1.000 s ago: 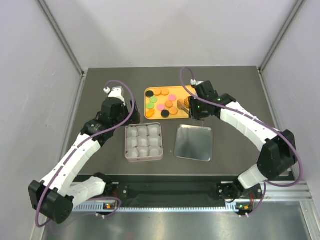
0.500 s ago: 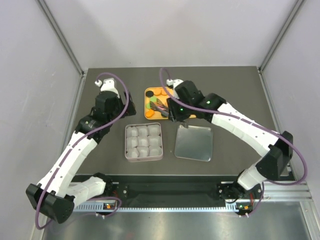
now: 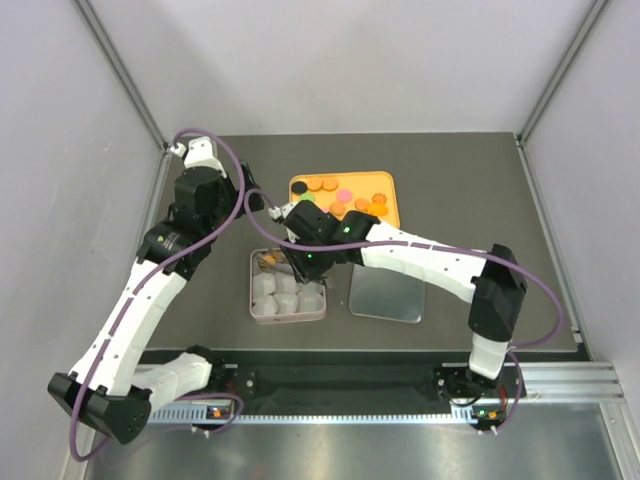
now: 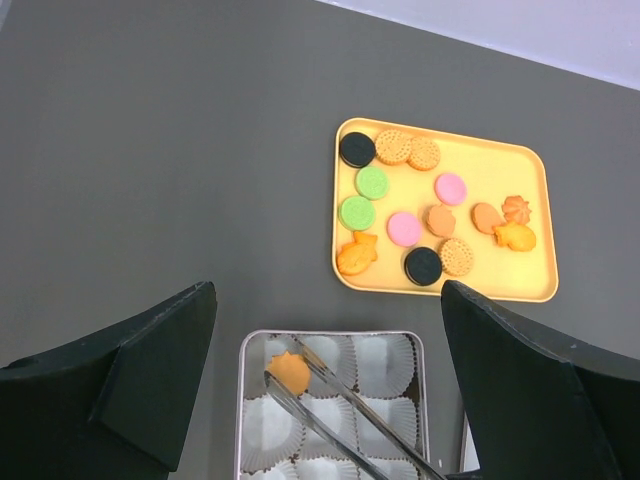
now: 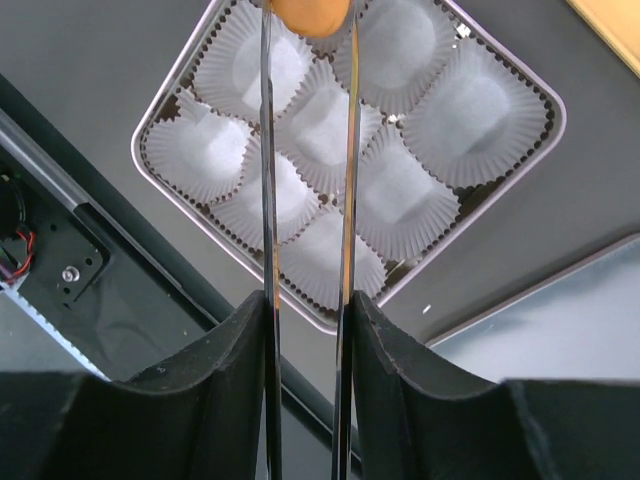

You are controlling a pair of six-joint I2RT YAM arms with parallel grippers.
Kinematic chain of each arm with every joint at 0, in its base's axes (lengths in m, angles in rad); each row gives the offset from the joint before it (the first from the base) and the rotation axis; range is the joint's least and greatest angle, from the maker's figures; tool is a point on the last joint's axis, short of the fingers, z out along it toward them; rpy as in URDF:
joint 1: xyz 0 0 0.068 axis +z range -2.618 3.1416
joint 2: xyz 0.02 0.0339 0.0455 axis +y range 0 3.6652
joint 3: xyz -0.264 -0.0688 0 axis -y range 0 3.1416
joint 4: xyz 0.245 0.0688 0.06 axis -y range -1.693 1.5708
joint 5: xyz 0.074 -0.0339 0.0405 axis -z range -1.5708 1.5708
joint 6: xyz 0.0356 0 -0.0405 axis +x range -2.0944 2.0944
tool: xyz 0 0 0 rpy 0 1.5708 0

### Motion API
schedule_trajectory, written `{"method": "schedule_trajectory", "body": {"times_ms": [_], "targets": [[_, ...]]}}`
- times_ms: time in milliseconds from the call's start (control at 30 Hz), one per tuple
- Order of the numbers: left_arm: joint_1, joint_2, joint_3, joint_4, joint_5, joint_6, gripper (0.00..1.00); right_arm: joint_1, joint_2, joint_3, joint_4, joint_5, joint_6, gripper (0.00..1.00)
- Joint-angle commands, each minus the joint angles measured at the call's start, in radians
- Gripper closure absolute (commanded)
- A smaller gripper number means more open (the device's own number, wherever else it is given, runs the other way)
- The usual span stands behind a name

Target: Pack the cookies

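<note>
Right fingers (image 5: 232,352) are clamping tongs (image 5: 266,180), whose tips are pinching an orange cookie (image 5: 310,14) over the tin's (image 5: 178,228) far-left cup (image 4: 283,362). Release point is lying straight below. Left fingers (image 4: 150,372) are hanging wide open, empty, farther off.

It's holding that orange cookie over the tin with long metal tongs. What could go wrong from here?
The orange cookie is pinched only at the very tips of the tongs held by the right pincer, so it might slip out early. It hangs over a corner paper cup near the rim of the tin, so it could land on the edge. The tong tips might also snag the paper.
</note>
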Motion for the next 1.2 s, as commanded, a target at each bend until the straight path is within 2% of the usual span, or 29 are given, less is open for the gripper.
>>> {"method": "schedule_trajectory", "body": {"times_ms": [0,233,467,700,967,1167], "targets": [[0.007,-0.001,0.023,-0.005,-0.022,0.006,0.01,0.018,0.015,0.087,0.019,0.000,0.013,0.73],[0.010,-0.007,-0.017,0.004,-0.030,0.005,0.01,0.035,0.044,0.092,0.024,0.006,0.016,0.70],[0.023,-0.016,-0.083,0.020,-0.019,-0.018,0.01,0.035,0.048,0.085,0.032,0.008,0.016,0.58],[0.068,-0.022,-0.118,0.020,0.018,-0.030,0.01,0.035,0.053,0.085,0.042,0.008,0.014,0.51],[0.200,-0.030,-0.185,0.024,0.123,-0.076,0.01,0.026,-0.004,0.081,0.047,0.032,0.023,0.50],[0.246,-0.033,-0.271,0.053,0.200,-0.119,0.01,-0.001,-0.073,0.040,0.047,0.050,0.026,0.51]]}}
